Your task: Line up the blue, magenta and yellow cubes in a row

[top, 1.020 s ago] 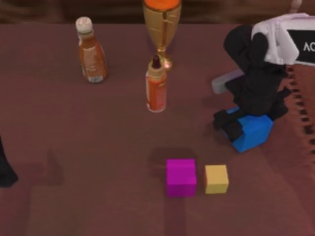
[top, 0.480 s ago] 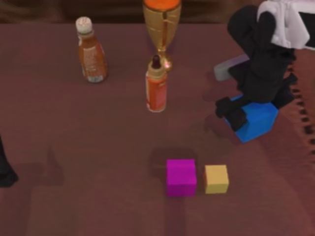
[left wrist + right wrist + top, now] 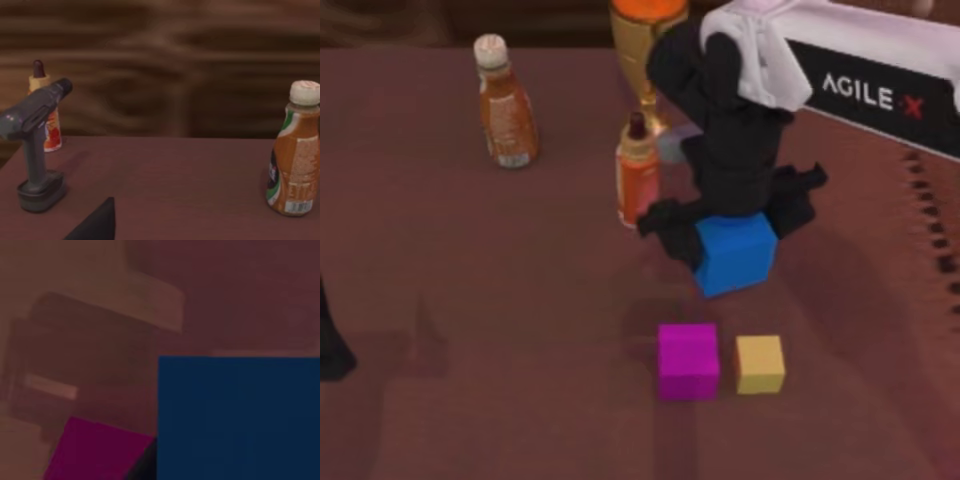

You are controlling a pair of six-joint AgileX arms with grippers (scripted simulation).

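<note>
1. Right gripper [image 3: 732, 222] is clamped on the large bright-blue matte cube [image 3: 736, 254]; the black fingers [image 3: 665, 222] sit on opposite faces, and the cube shows below the wrist in the top view.
2. In the right wrist view the blue cube [image 3: 239, 417] fills much of the frame, close under the camera.
3. Whether the blue cube is touching the reddish-brown table [image 3: 500, 300] or lifted off it, I can't tell from the top view.
4. Medium magenta matte cube [image 3: 688, 361] sits on the table nearer the front edge than the right gripper, slightly to its left. The wrist view also catches a corner of it [image 3: 97, 450] beside the blue cube.
5. Small pale-yellow matte cube [image 3: 759, 364] is just right of the magenta one with a narrow gap between them, in front of the gripper and slightly to its right.
6. Blue cube is apart from both other cubes and sits behind the gap between them.
7. Just left of the gripper: small orange squeeze bottle with a dark tip [image 3: 637, 175]. Behind it: gold trophy cup [image 3: 649, 50].
8. Farther left of the gripper, well apart: orange-brown sauce bottle with a white cap [image 3: 504, 105].
9. Left wrist view shows a grey cordless drill [image 3: 35, 145] standing upright on the table.
10. Left arm parked at the table's left edge; left gripper [image 3: 332, 350] mostly out of frame, finger state cannot be told.
</note>
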